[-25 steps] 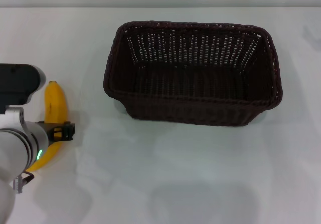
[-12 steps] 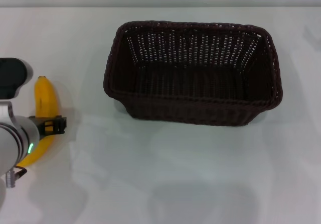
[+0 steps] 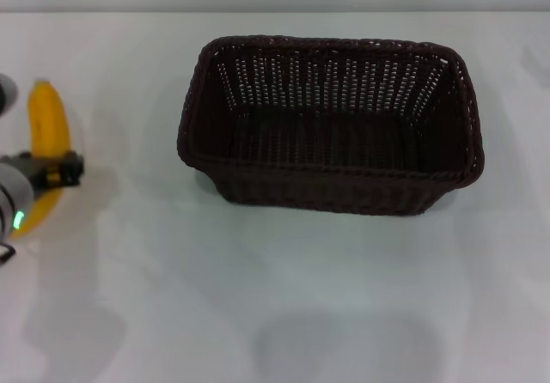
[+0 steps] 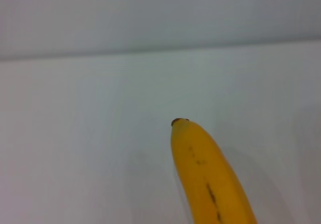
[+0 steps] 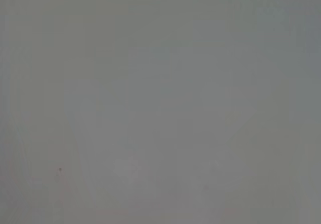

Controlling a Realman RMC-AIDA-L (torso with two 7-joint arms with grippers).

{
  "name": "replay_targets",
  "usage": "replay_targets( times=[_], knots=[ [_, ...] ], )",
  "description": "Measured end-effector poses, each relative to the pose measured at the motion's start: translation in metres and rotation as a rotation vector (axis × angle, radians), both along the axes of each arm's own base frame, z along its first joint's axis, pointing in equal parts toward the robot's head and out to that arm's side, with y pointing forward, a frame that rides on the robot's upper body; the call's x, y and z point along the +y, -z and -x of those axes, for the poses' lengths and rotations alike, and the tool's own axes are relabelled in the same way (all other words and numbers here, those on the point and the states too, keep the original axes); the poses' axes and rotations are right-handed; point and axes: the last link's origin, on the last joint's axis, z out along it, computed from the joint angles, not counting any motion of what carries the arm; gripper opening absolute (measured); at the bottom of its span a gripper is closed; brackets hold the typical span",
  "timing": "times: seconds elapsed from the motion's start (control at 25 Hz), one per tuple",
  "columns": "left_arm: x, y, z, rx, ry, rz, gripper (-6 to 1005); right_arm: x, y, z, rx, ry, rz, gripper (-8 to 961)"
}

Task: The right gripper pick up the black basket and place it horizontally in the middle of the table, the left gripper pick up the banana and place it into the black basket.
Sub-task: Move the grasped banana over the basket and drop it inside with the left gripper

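Far left — banana (image 3: 47,134), table (image 3: 258,297) edge.

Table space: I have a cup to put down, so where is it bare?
The table is bare in front of the black basket and between it and the banana. It is crowded only at the left edge, around the left gripper.

The banana (image 4: 208,176) (dark tip, brown streaks) is held in the left gripper above the white table (image 4: 80,133).
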Motion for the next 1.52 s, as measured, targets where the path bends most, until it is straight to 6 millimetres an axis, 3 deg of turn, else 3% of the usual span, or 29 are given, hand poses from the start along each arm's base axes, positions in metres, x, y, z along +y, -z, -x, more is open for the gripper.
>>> replay_targets(
  times=[0.44,0.84,1.04,1.52],
  knots=[
    [0.034,-0.026,0.006,-0.004,0.293,-0.149,504,0.0,0.004,-0.004,0.017,0.015,0.008,842],
    [0.047,-0.03,-0.026,-0.041,0.65,-0.189,505,0.0,0.002,-0.01,0.032,0.037,-0.01,842],
    [0.048,-0.027,-0.044,-0.036,0.786,-0.177,505,0.0,0.003,-0.013,0.039,0.046,-0.01,842],
    [0.041,-0.004,-0.071,-0.04,0.861,-0.082,504,-0.002,0.001,-0.013,0.048,0.044,-0.012,841]
  ],
)
